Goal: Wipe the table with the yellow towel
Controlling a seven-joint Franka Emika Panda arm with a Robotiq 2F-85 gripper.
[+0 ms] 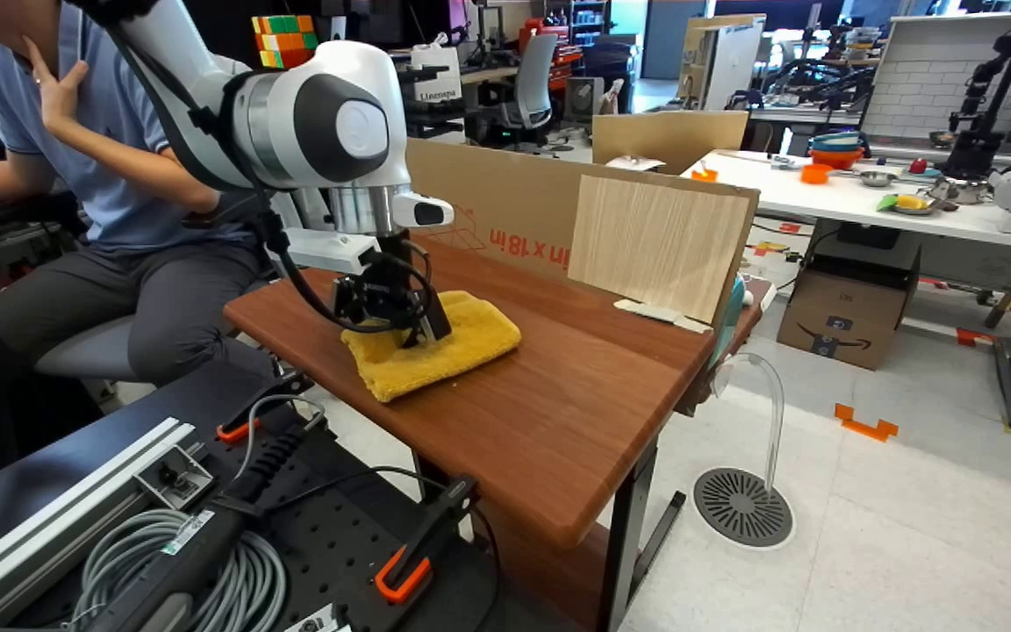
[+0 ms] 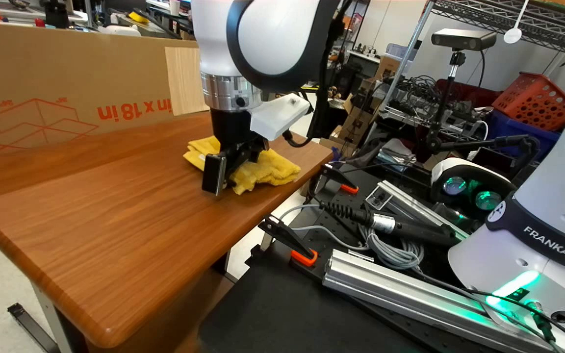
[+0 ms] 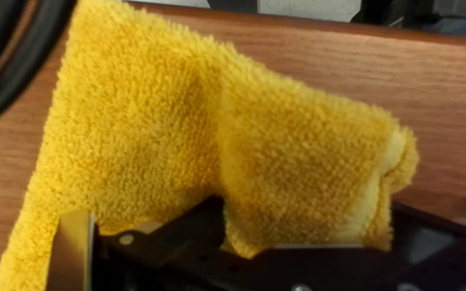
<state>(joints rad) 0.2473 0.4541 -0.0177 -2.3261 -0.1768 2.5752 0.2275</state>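
Observation:
The yellow towel [image 1: 475, 338] lies folded and rumpled on the reddish-brown table [image 1: 549, 430], near one end. In both exterior views my gripper [image 1: 396, 326] is down at the towel, fingers spread apart. In an exterior view one dark finger of the gripper [image 2: 228, 171] stands at the towel's edge, low over the wood; the other finger is mostly hidden. In the wrist view the towel [image 3: 144, 101] bulges up between the jaws, with a fold beside the dark linkage. One fingertip shows at lower left over the cloth; the other is out of frame. The gripper looks open around the cloth.
A cardboard panel [image 1: 505, 206] stands along the table's far side, with a wood-grain sheet [image 1: 659, 246] on it. A black bench with clamps [image 1: 405, 570], cables and an aluminium bar adjoins the near side. A person [image 1: 119, 184] sits beside the table.

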